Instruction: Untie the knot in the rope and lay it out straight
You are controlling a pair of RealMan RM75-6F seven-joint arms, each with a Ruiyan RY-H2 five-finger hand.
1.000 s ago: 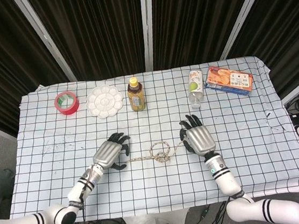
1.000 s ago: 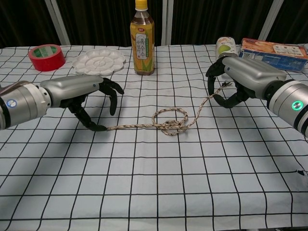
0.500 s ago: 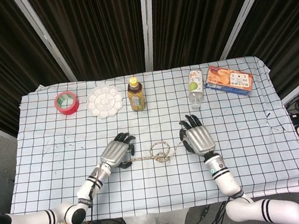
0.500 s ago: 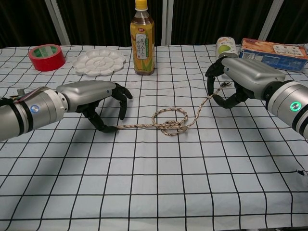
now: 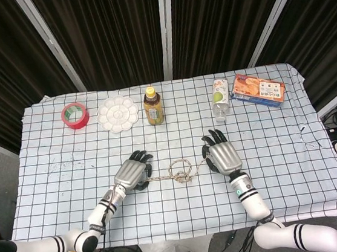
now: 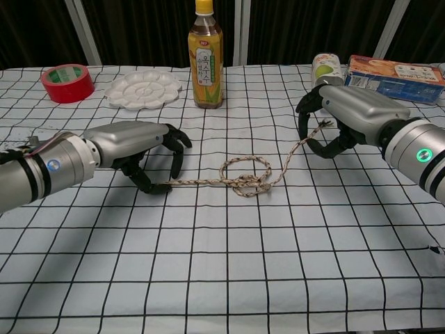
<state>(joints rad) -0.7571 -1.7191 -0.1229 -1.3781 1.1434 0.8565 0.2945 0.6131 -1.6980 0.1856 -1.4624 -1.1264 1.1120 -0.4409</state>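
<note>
A tan braided rope [image 6: 201, 182] lies on the checked cloth with a loose knot [image 6: 247, 183] and a loop at its middle; the head view shows the knot [image 5: 182, 173] between both hands. My left hand [image 6: 132, 145] [image 5: 131, 173] hovers over the rope's left end. Its thumb tip touches that end on the cloth, and its curled fingers stand just above the rope with a small gap. My right hand [image 6: 348, 111] [image 5: 220, 155] pinches the right end, which rises off the cloth up to it.
Along the far side of the table [image 6: 222, 278] stand a red tape roll [image 6: 67, 82], a white paint palette [image 6: 142, 89], an upright tea bottle [image 6: 206, 59], a small bottle lying down [image 6: 324, 68] and an orange-blue box [image 6: 396, 69].
My left hand has slid right along the rope's left end toward the knot and curled its fingers closer over it. The right hand and the knot have stayed put.
</note>
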